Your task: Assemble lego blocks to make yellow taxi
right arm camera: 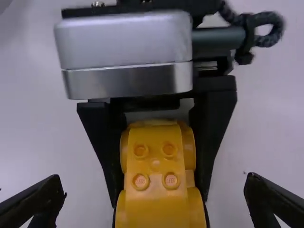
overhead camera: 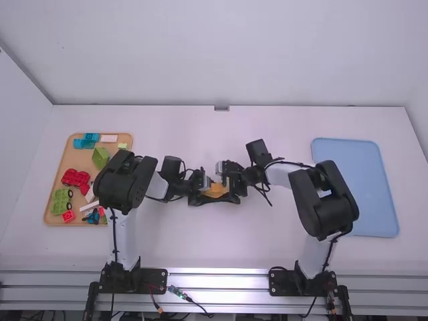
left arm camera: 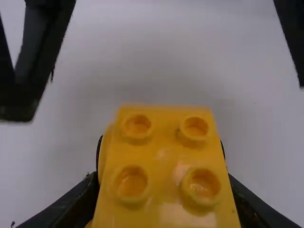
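Note:
My left gripper (overhead camera: pixel 202 192) is shut on the yellow taxi body (overhead camera: pixel 215 190) near the table's middle, with the right gripper (overhead camera: pixel 231 190) close on its other side. In the left wrist view the yellow body (left arm camera: pixel 164 156), studs showing, sits between the fingers of the left gripper (left arm camera: pixel 162 164). Seen from the right wrist, the fingers of the right gripper (right arm camera: pixel 155 194) stand wide apart around the yellow body (right arm camera: pixel 156 166), touching neither side. The left gripper's black fingers press against its sides there.
On the left, a wooden tray (overhead camera: pixel 56 194) holds loose parts, among them red bricks (overhead camera: pixel 76 179), a green piece (overhead camera: pixel 100 158), light-green bricks (overhead camera: pixel 60 202) and blue bricks (overhead camera: pixel 85 142). At the right lies a blue tray (overhead camera: pixel 358 180), partly behind the right arm.

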Robot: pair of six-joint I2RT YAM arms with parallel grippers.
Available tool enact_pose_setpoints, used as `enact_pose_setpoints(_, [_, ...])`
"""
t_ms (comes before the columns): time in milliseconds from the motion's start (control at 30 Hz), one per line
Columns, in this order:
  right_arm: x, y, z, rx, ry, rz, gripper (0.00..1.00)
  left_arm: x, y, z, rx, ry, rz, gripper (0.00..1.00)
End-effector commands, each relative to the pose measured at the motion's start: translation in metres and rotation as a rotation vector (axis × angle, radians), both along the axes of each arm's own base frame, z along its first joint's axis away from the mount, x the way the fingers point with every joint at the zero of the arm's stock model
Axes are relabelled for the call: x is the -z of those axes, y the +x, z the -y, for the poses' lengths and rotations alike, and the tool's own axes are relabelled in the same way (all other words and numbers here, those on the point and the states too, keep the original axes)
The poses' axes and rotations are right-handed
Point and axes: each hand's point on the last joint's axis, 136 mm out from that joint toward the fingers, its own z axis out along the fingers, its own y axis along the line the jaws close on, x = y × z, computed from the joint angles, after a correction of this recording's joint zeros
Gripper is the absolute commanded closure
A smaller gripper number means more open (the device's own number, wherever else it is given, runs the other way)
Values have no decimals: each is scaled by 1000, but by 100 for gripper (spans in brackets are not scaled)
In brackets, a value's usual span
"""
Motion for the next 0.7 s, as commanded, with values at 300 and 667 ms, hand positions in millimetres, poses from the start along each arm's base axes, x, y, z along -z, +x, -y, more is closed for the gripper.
enact_pose_setpoints(300, [6,-8,30,68,61,36,0,15,12,-10,-128,114,-69,1])
enact_pose_setpoints(667, [36,0,12,114,115,5,0,-38,-4,-14,-36,175,-17,1])
